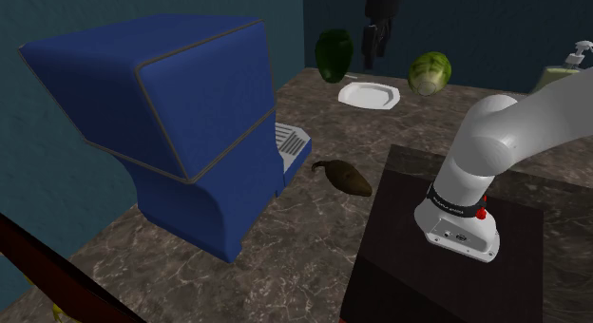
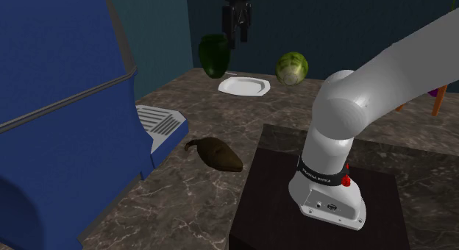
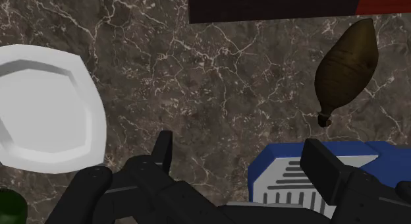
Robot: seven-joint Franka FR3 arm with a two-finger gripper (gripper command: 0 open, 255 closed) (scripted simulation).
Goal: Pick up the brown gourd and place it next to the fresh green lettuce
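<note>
step: reach, gourd (image 1: 344,177) not picked yet
gripper (image 3: 244,157): fingers apart, empty, high over counter's (image 1: 285,245) far edge
gourd: mid-counter, by stand's (image 1: 390,274) corner
lettuce (image 1: 430,72): far edge
next: i'd descend over the gourd, close

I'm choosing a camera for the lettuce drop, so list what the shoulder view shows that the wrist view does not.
Shoulder view over wrist: the lettuce, the white arm and a pump bottle. Wrist view over shoulder: the gripper seen along its fingers, which stand plainly apart. Both: the brown gourd, white plate, blue machine and marble counter.
</note>
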